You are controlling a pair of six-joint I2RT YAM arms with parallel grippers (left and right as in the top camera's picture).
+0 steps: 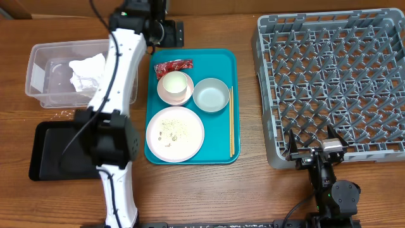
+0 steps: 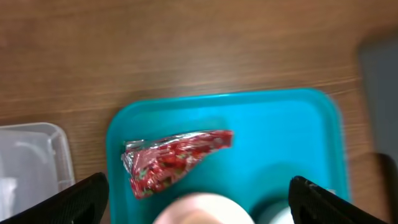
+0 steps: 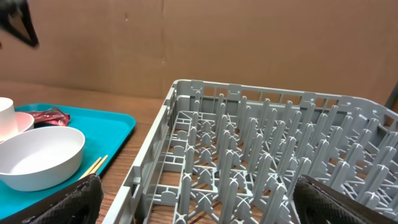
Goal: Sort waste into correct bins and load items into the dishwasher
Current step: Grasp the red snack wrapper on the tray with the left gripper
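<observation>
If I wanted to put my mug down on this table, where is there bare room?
Bare wood shows between the flat teal plastic tray and the square grey pegged dish rack, and along the wooden table at its near edge. The teal tray is crowded: large round pink plate, grey-white bowl, small white cup, red wrapper, wooden chopsticks.

Red wrapper, teal tray, pale pink plate, grey rack.

The rack is seen filling the centre and right, just beside the tray, on which a bowl, chopsticks, wrapper and cup are set, with the right gripper spread wide below.
</observation>
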